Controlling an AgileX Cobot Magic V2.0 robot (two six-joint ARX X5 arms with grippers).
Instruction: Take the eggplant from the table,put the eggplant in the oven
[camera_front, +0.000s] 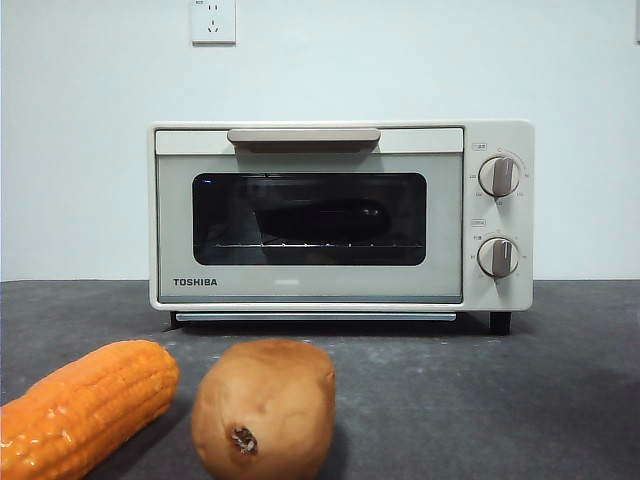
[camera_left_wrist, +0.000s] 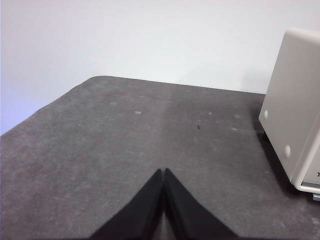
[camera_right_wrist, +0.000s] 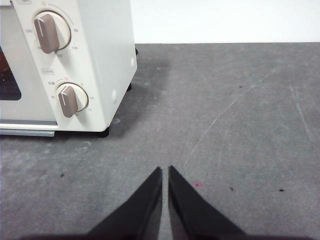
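My left gripper (camera_left_wrist: 163, 172) has its jaws pressed together over the bare table (camera_left_wrist: 125, 145), the oven's side at its two o'clock. My right gripper (camera_right_wrist: 165, 170) shows a hairline gap, holding nothing, the knobs (camera_right_wrist: 70, 99) at ten o'clock. I see the eggplant (camera_front: 320, 220) lying on the rack inside the oven (camera_front: 340, 215), door closed. The corn cob (camera_front: 85, 405) and potato (camera_front: 265, 408) sit in front.

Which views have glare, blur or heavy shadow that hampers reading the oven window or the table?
Front view: the oven window is dark, with faint reflections; the eggplant inside is only a dim shape on the rack; the near corn cob and potato look slightly soft. Left wrist view: the table is evenly lit, the shut left tool blurred. Right wrist view: a soft shadow beside the oven; right tool blurred.
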